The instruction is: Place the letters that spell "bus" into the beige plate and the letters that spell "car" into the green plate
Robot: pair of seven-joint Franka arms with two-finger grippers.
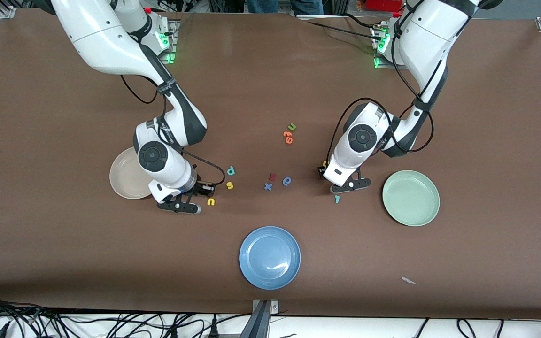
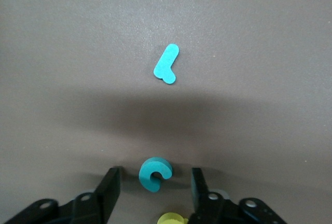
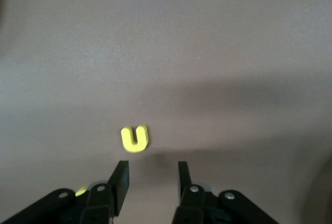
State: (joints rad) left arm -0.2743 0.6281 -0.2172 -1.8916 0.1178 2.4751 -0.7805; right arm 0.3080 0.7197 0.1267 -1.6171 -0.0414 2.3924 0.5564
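My left gripper [image 2: 154,170] is down at the table, open, and its fingers stand on either side of the teal c [image 2: 154,173] without touching it. The teal r [image 2: 167,65] lies a little past it, nearer the front camera [image 1: 337,199]. A yellow letter [image 2: 174,218] shows at the gripper's base. The green plate [image 1: 410,197] lies beside this hand, toward the left arm's end. My right gripper [image 3: 152,164] is low and open with nothing between its fingers. The yellow u [image 3: 135,138] lies just off its fingertips. The yellow s [image 1: 229,186] and a teal letter [image 1: 231,171] lie beside it. The beige plate [image 1: 127,180] sits partly under the right arm.
A blue plate [image 1: 269,257] sits near the table's front edge. In the middle lie a red letter [image 1: 273,177], a blue x [image 1: 268,187], a blue round letter [image 1: 287,180], orange letters [image 1: 288,137] and a green u [image 1: 292,126]. A white scrap [image 1: 409,280] lies near the front.
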